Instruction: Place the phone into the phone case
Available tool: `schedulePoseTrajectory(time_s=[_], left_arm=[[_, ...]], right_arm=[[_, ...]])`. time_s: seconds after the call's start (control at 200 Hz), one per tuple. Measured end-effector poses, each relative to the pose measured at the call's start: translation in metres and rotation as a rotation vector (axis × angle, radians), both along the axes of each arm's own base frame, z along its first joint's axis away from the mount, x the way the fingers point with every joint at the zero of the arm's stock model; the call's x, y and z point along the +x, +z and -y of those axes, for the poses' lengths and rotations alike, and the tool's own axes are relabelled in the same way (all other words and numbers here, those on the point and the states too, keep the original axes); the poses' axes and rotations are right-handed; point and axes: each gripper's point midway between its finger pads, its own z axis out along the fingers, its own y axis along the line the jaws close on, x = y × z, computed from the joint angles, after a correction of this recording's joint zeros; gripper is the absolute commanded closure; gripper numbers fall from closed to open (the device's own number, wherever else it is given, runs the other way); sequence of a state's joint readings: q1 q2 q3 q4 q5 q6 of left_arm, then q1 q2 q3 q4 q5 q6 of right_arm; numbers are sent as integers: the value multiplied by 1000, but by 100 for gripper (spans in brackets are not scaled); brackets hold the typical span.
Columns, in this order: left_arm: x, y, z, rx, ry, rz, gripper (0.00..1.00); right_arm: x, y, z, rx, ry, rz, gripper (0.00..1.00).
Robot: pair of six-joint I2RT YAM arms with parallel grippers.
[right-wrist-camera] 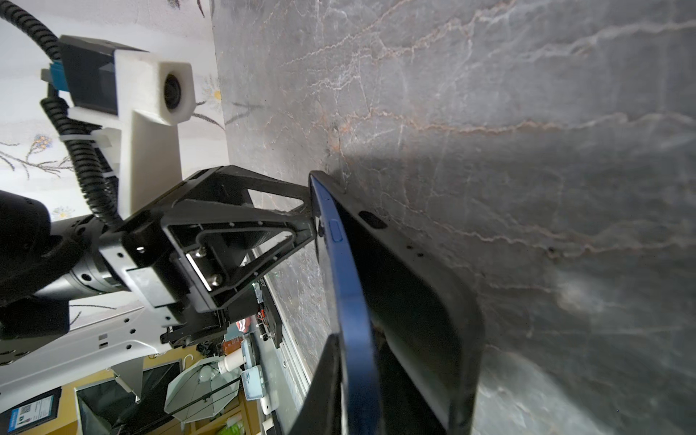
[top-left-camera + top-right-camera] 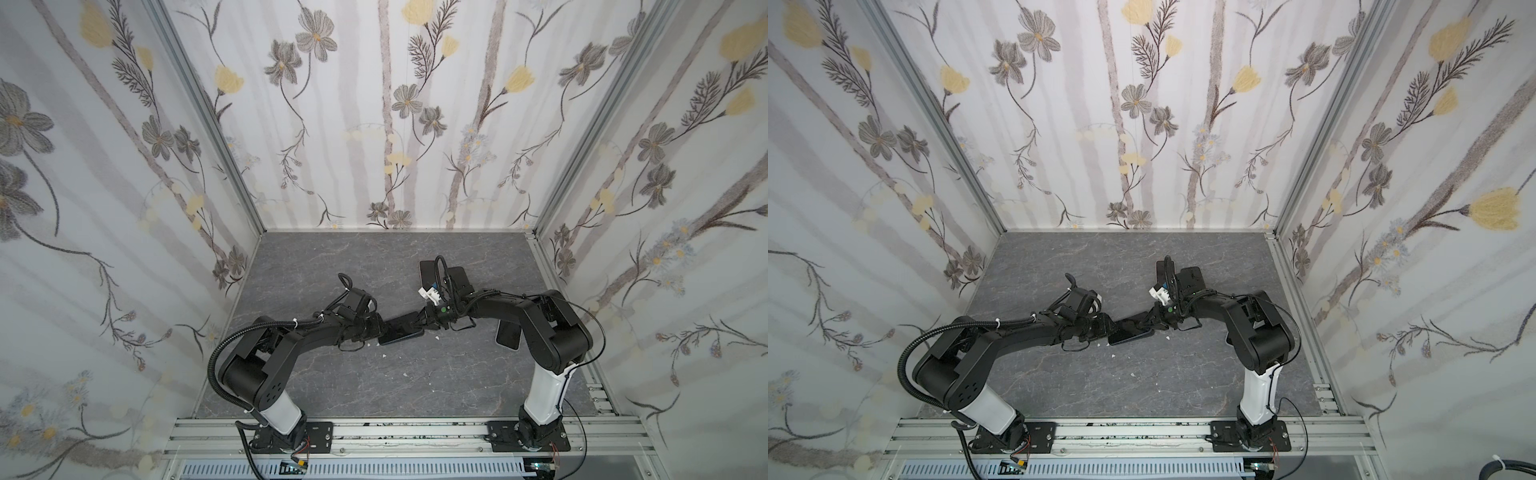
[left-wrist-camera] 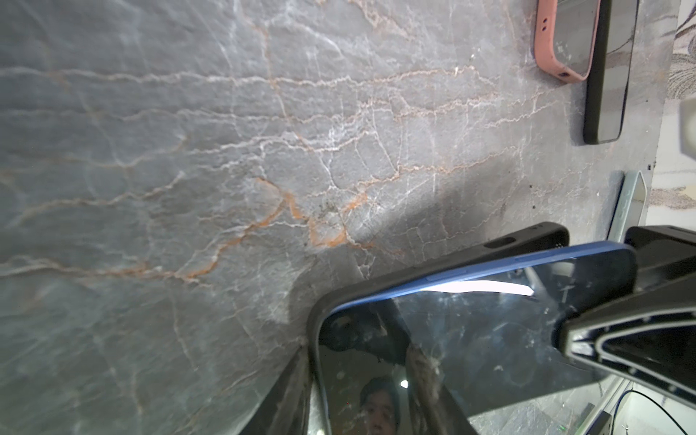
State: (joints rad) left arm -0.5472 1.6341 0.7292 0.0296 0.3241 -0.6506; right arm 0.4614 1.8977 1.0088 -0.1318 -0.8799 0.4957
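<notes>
A blue-edged phone with a dark screen hangs between both grippers over the middle of the table. Its left end sits in the black phone case. Its right end stands lifted out of the case. My left gripper straddles the cased end, one finger outside the case and one on the screen. My right gripper is shut on the phone's bare end, with one finger against the screen side.
At the back right lie a pink-cased phone and a black one. A pale-cased phone lies under the right arm. White crumbs dot the grey marble table. Floral walls close three sides.
</notes>
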Motion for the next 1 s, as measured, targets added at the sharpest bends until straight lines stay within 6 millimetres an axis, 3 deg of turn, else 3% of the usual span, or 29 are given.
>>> schedulePoseTrajectory(time_s=[0.105, 0.225, 0.505, 0.824, 0.999], left_arm=[[1, 1, 0, 4, 2, 9, 57], [2, 1, 1, 6, -7, 23, 57], [3, 1, -1, 34, -7, 42, 57], [4, 1, -5, 57, -9, 52, 57], [2, 1, -3, 55, -19, 46, 58]], right_arm=[[2, -9, 4, -44, -20, 2, 80], [6, -19, 11, -121, -50, 18, 62], [19, -14, 33, -297, -127, 87, 54], [18, 6, 53, -410, -146, 132, 52], [13, 8, 62, -455, -136, 146, 61]])
